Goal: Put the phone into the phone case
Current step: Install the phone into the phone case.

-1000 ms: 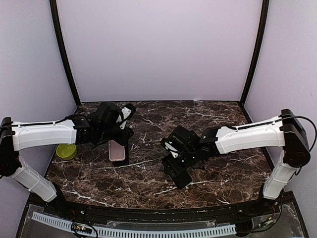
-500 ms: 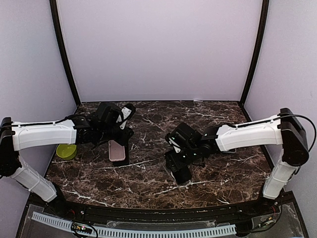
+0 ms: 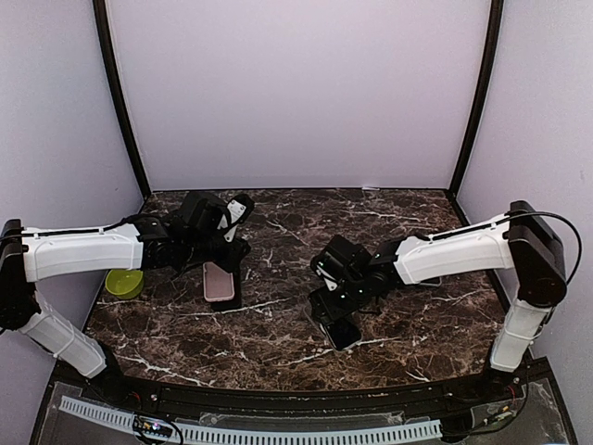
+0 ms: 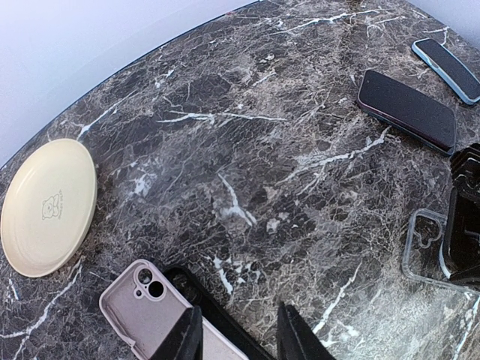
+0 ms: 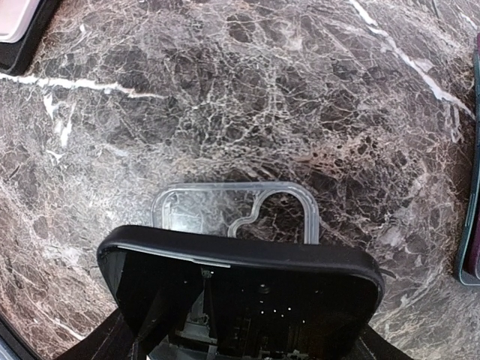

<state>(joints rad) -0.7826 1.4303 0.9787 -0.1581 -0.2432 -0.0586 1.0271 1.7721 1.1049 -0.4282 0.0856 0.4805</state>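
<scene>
Clear case (image 5: 196, 212) lower part hidden behind black phone (image 5: 240, 289)

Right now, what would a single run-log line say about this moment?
right jaws: shut on black phone | black phone: held over clear case | clear case: flat on table | left jaws: at pink case, grip unclear

Reference: phone case (image 5: 232, 206), flat on the tabletop (image 3: 278, 343). Phone (image 5: 240, 277) directly over it, covering one end. Second case (image 3: 219, 281) well to its left; plate (image 3: 123, 283) farther left, by the tabletop's left edge. Spare phone (image 4: 407, 110) beyond it in the left wrist view.
</scene>
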